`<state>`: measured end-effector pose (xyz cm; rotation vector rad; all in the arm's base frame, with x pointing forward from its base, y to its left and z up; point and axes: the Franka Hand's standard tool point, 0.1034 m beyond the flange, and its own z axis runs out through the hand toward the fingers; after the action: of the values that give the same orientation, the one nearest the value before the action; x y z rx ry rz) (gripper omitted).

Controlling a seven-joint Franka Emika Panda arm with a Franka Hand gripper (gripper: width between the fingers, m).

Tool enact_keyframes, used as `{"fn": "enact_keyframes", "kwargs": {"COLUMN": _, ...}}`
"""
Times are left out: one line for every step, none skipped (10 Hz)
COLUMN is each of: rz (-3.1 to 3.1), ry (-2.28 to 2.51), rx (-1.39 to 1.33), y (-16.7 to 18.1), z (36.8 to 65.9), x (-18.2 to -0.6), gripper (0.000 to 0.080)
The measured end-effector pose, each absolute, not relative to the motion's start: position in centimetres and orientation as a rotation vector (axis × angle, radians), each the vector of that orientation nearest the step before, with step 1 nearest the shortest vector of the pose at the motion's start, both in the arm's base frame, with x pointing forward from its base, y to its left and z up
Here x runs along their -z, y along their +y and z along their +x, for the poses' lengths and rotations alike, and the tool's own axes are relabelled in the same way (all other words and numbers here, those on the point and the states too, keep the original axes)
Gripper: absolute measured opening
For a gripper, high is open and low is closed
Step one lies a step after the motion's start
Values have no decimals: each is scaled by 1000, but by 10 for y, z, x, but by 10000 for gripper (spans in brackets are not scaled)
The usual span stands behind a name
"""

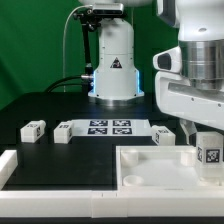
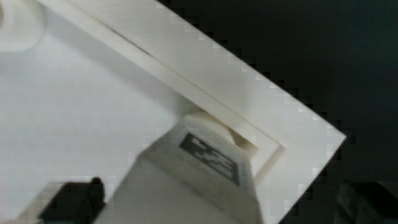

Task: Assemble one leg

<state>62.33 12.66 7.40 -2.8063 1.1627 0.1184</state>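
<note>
So here's my remote feed right now: the dark surface (image 1: 40,100) has the big white panel (image 1: 150,172) sitting at the front, rim up, which I figure is so the corner spots are open for legs. Behind it lies the marker board (image 1: 86,122), flat and out of the working area, just there for tracking I guess. The tool (image 1: 203,146) hangs over the panel's corner at the exterior view's right, and as far as I can judge it's clamped on the leg (image 1: 208,152), holding it upright with the tag facing out. In the wrist view the leg (image 2: 210,162) sits right at the panel's raised edge, a bit tilted in the picture, with one dark finger (image 2: 71,200) beside it; I can't make out the other one. Three spare legs (image 1: 33,128) (image 1: 63,131) (image 1: 163,134) wait around the marker board, well apart from each other, easy to grab one at a time.
</note>
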Motion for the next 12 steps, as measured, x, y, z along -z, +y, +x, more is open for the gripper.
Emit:
{"fn": "enact_keyframes", "kwargs": {"rz": -2866, "ry": 1000, "rx": -113, "y": 125, "z": 622, "x": -73, "gripper": 649}}
{"fn": "enact_keyframes", "kwargs": {"rz": -2912, "ry": 848, "rx": -106, "y": 123, "z": 620, "x": -71, "gripper": 649}}
{"fn": "enact_keyframes", "kwargs": {"rz": -2941, "ry": 743, "rx": -104, "y": 122, "z": 618, "x": -69, "gripper": 649}}
{"fn": "enact_keyframes", "kwargs": {"rz": -2976, "ry": 576, "rx": -97, "y": 121, "z": 617, "x": -68, "gripper": 649}}
{"fn": "enact_keyframes", "kwargs": {"rz": -3001, "ry": 425, "rx": -90, "y": 121, "z": 615, "x": -68, "gripper": 649}}
{"fn": "enact_keyframes", "kwargs": {"rz": -3019, "ry": 257, "rx": -86, "y": 120, "z": 611, "x": -67, "gripper": 649}}
{"fn": "enact_keyframes", "kwargs": {"rz": -3025, "ry": 148, "rx": -86, "y": 120, "z": 609, "x": -67, "gripper": 649}}
{"fn": "enact_keyframes", "kwargs": {"rz": -3025, "ry": 142, "rx": -84, "y": 120, "z": 609, "x": -68, "gripper": 649}}
{"fn": "enact_keyframes", "kwargs": {"rz": -3024, "ry": 134, "rx": -76, "y": 120, "z": 611, "x": -71, "gripper": 649}}
{"fn": "enact_keyframes", "kwargs": {"rz": -3024, "ry": 127, "rx": -73, "y": 120, "z": 611, "x": -71, "gripper": 649}}
{"fn": "enact_keyframes", "kwargs": {"rz": -3024, "ry": 129, "rx": -74, "y": 120, "z": 611, "x": -71, "gripper": 649}}
{"fn": "enact_keyframes", "kwargs": {"rz": -3024, "ry": 129, "rx": -75, "y": 120, "z": 611, "x": -70, "gripper": 560}}
